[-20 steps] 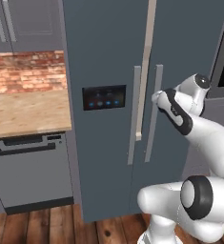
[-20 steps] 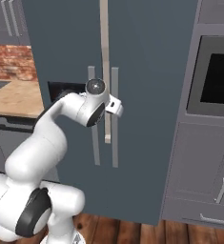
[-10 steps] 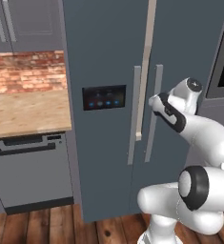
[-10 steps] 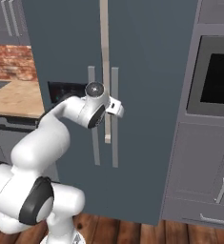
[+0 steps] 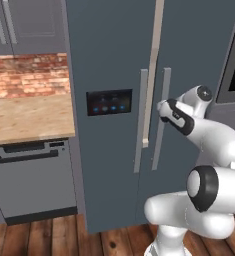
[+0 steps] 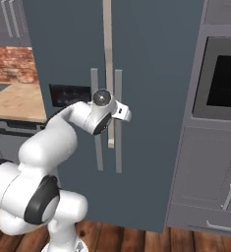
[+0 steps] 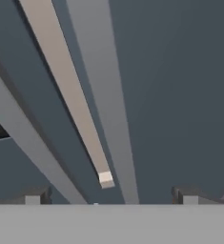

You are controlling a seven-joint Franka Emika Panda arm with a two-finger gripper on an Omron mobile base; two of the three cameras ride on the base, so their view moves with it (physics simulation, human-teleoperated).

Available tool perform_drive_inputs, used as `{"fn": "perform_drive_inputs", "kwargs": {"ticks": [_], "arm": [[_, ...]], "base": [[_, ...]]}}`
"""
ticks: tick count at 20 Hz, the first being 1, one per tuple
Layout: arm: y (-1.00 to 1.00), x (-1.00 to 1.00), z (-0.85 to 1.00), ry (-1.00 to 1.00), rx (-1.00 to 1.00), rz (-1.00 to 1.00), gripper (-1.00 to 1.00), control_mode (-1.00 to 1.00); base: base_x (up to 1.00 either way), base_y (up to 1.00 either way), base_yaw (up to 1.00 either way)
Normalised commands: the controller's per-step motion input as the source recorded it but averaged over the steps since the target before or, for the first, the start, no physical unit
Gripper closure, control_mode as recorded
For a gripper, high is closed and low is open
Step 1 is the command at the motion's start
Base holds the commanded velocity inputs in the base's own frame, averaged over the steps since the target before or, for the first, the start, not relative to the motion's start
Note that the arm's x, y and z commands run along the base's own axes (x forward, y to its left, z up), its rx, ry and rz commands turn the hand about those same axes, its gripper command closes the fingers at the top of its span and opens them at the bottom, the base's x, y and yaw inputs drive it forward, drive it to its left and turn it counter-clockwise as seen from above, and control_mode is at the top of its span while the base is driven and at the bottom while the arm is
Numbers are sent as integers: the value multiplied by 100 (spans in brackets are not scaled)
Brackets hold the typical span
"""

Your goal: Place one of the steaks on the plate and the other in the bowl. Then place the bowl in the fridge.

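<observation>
- right now the pincer (image 7: 107,199) stands wide and empty, close up against the fridge (image 5: 114,60), its tips still short of the right door handle (image 7: 101,95).
- fridge fills the middle of both base views, doors shut, beside the wooden surface (image 5: 24,120) and dishwasher (image 5: 31,180).
- door likely heavy, stiff on its seal; the handle is rigid, smooth and probably slippery.
- best hold: across the handle about mid-height, squarely, then a steady pull.
</observation>
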Motion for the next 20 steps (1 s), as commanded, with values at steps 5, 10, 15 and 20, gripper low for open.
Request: {"fn": "perform_drive_inputs", "kwargs": {"ticks": [5,10,15,20], "arm": [[-19,20,0,0,0,0,-100,-100],[0,35,0,0,0,1,-100,-100],[0,41,0,0,0,1,-100,-100],[0,45,-3,2,0,1,-100,-100]], "base": [[0,0,0],[0,0,0],[0,0,0],[0,0,0]]}}
